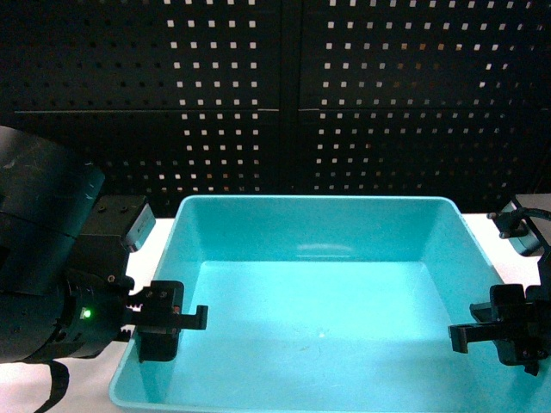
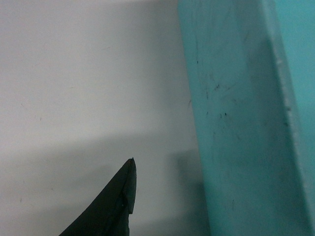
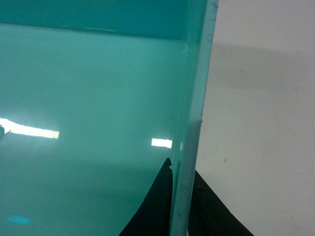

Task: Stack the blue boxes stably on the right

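1. A black perforated panel (image 1: 284,95) closes off the back of the scene, and a white tabletop (image 2: 83,88) carries the work in front of it.
2. The light turquoise tub (image 1: 318,224) sits in the middle of that tabletop, open side up and empty, its near rim toward the robot.
3. The left gripper (image 1: 168,320) is at the tub's left wall, one finger reaching over the rim into the tub; whether its fingers are pressed onto the wall I cannot tell, since the left wrist view shows only one finger tip (image 2: 125,187) outside, apart from the wall.
4. The right gripper (image 1: 499,331) straddles the tub's right wall, a finger on each side of the rim in the right wrist view; whether they actually pinch it is unclear.
5. Risk: an uneven two-sided hold could let the smooth, thin wall slip or the tub tilt as it rises.
6. The larger royal-blue tub is not in sight, and nothing visible blocks the way.
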